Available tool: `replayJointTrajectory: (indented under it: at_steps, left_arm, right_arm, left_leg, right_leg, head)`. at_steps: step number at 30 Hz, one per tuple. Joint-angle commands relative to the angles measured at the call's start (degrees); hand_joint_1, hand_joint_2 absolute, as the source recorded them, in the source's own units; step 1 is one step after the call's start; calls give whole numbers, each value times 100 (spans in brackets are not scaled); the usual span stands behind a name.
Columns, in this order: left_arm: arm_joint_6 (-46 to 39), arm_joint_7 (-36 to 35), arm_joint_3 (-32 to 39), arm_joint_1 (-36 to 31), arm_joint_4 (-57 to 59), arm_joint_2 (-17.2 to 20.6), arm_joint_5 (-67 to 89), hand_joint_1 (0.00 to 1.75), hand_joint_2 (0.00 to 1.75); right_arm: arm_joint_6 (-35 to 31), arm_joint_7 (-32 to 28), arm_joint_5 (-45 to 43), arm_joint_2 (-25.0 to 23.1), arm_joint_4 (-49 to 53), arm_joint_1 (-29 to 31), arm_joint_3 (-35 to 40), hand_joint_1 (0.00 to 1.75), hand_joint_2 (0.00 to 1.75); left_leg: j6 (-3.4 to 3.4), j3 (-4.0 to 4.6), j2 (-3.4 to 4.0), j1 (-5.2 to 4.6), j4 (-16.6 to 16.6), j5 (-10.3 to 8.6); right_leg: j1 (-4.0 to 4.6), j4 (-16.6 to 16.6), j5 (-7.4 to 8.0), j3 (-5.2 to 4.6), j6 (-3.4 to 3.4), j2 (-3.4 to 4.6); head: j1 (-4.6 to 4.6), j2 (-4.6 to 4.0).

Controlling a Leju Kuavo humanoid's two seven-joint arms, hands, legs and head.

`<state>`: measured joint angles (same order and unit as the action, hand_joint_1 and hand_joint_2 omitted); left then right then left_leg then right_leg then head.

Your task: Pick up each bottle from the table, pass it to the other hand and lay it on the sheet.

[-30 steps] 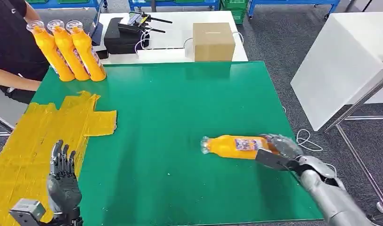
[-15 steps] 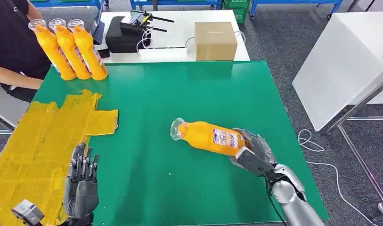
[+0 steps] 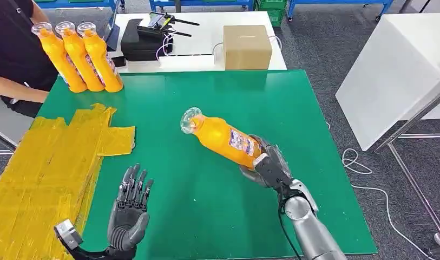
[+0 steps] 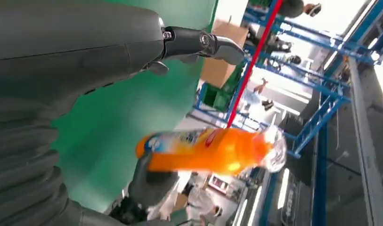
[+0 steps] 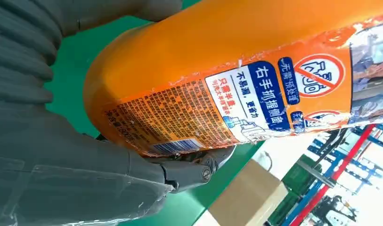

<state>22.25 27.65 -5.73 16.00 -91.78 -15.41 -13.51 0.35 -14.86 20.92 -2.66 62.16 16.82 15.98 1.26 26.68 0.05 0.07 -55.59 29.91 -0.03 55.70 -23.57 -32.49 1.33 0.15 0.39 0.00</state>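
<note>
My right hand grips the base of an orange bottle with a clear cap and a printed label, held tilted above the middle of the green table, cap pointing up and to the left. The same bottle sits close against the right hand's thumb in the right wrist view, and the bottle hangs ahead of my left hand in the left wrist view. My left hand is raised near the table's front left, palm up, fingers spread, holding nothing. The yellow sheet lies at the left.
Three more orange bottles stand at the table's back left corner, beside a person in black. Behind the green table are a cardboard box and black devices. A white table stands to the right.
My right hand has lifted the bottle off the table and carried it left and up, tilting its cap upward. My left hand has moved right toward it.
</note>
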Motion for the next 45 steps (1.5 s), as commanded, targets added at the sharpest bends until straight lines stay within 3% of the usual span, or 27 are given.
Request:
replayJointTrajectory:
  at_steps: [1,7,13,23,31,35,41,45]
  left_arm:
    - [-124,-21,-519,-348,598,296,-105,0,175]
    - [-371,-12,-578,-367,530,330,-85,0,175]
    - [-402,-20,-171,-227,373,258,-153,0,175]
    - [-410,-30,-177,-229,378,235,-139,0,175]
    - [-869,156,150,-101,188,12,496,0,175]
    - [-1092,318,129,-80,96,-34,905,0,175]
    - [-2118,566,-171,-166,47,-59,1722,0,175]
    - [-2142,564,-194,-176,54,-50,1734,0,175]
  right_arm:
    - [-26,-85,-47,-469,-1233,596,-55,175,175]
    - [-29,-144,184,-776,-1291,523,438,175,175]
    - [-16,-52,340,-939,-911,179,1252,175,175]
    - [-17,-45,348,-921,-901,186,1271,175,175]
    - [47,52,522,-961,-383,-327,2423,175,175]
    - [-2,117,478,-973,-466,-383,2680,175,175]
    - [95,3,444,-1125,-1073,-260,3124,175,175]
    - [94,-20,435,-1137,-1112,-255,3146,175,175]
  left_leg:
    - [-5,-10,9,1,11,-2]
    - [-8,-14,13,4,11,0]
    - [-9,-10,15,7,12,3]
    - [-5,-6,3,2,8,0]
    - [-11,-14,11,9,10,7]
    - [-8,-7,4,8,8,4]
    - [-6,6,4,8,6,0]
    - [-6,6,-3,4,7,0]
  right_leg:
    - [1,-11,6,7,2,8]
    - [3,-9,4,7,-1,12]
    - [6,-8,2,3,-3,15]
    - [4,-6,1,2,3,4]
    - [8,-7,-4,5,-2,11]
    - [7,-6,-3,0,0,4]
    - [7,-7,2,-5,1,4]
    - [4,-5,-2,-4,1,-3]
  head:
    - [0,0]
    - [0,0]
    - [0,0]
    - [0,0]
    - [0,0]
    - [0,0]
    - [2,0]
    - [0,0]
